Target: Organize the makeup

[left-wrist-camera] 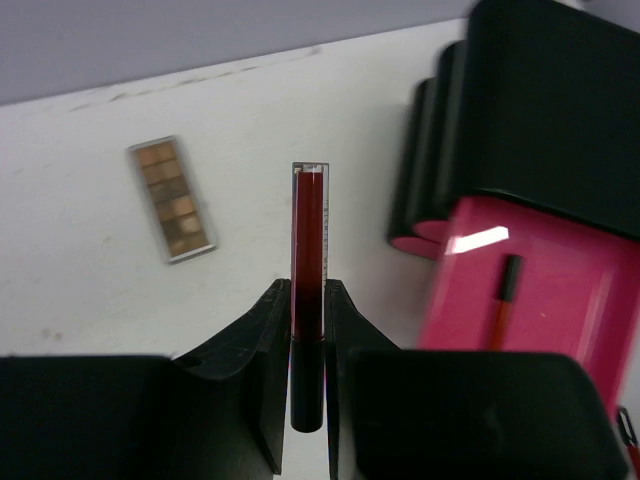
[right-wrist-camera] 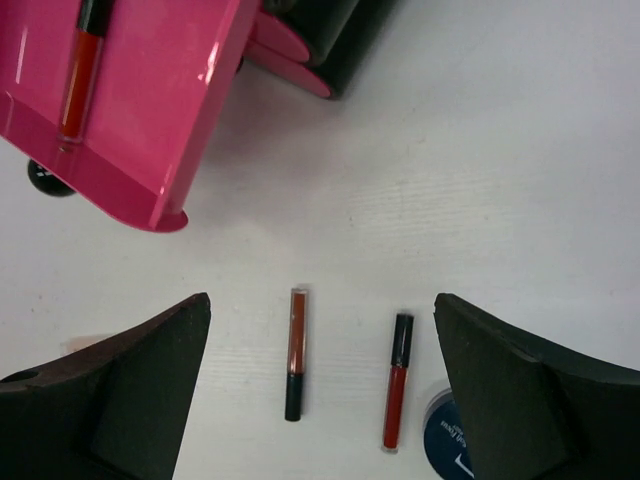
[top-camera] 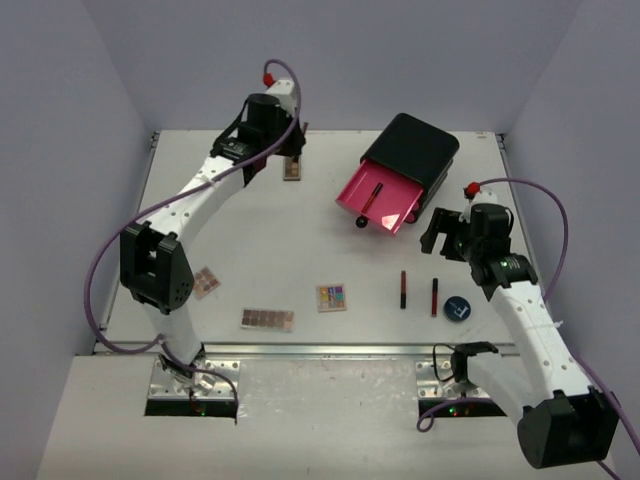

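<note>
Left claw (left-wrist-camera: 307,300): clamped on a red pencil (left-wrist-camera: 309,225), arm stretched far forward.
Beside it: brown palette (left-wrist-camera: 172,198) to the left, pink drawer (left-wrist-camera: 575,295) to the right.
Right claw (right-wrist-camera: 315,320): wide open, empty, hovering; two pencils (right-wrist-camera: 296,345) below, between its fingers.

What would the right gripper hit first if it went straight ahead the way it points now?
Likely the table: the right gripper is open, and the brownish tube lies closest to its centre line, the red tube just beside. Depth is unclear.
</note>
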Available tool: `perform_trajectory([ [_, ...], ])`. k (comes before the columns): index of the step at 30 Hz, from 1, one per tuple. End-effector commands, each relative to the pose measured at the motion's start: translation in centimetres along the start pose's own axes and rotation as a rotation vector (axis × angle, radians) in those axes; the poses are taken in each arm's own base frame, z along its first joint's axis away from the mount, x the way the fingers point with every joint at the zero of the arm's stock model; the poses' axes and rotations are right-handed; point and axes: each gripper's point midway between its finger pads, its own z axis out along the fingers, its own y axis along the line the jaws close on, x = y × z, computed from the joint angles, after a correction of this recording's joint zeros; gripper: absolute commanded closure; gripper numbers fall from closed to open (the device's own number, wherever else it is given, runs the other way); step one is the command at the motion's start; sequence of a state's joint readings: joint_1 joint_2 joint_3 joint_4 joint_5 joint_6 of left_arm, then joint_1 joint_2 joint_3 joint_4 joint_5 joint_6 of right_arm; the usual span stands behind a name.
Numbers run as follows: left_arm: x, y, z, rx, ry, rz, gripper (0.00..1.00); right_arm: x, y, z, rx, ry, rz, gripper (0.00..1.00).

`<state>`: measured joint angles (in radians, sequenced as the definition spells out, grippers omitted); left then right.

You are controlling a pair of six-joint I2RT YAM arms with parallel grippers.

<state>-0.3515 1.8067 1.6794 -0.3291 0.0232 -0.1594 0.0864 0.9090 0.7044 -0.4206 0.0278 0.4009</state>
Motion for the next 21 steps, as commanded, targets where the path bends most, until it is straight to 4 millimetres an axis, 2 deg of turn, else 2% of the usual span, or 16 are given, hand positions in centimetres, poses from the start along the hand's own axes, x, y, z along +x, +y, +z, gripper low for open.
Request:
perform_trajectory([
  [1,2.2,-9.9,-1.0,0.253,0.027,0.191,1.0,1.3,-0.1,-0.2,-0.003,0.02,0.033,0.07],
  [3,3.9,-12.3,-0.4,0.293,0.046,0.241,1.0,1.9,-0.3,0.0,-0.001,0.036,0.031,0.07],
  [5,4.9,-13.9,0.4,0.309,0.042,0.301,1.0,2.8,-0.5,0.3,0.004,0.058,0.032,0.07],
  [9,6.2,-15.8,1.2,0.31,0.034,0.35,1.0,4.1,-0.7,0.4,0.004,0.071,0.043,0.07],
  [21,9.3,-15.6,5.1,0.231,0.093,0.355,1.0,4.8,-0.9,0.4,-0.004,0.056,0.032,0.07],
])
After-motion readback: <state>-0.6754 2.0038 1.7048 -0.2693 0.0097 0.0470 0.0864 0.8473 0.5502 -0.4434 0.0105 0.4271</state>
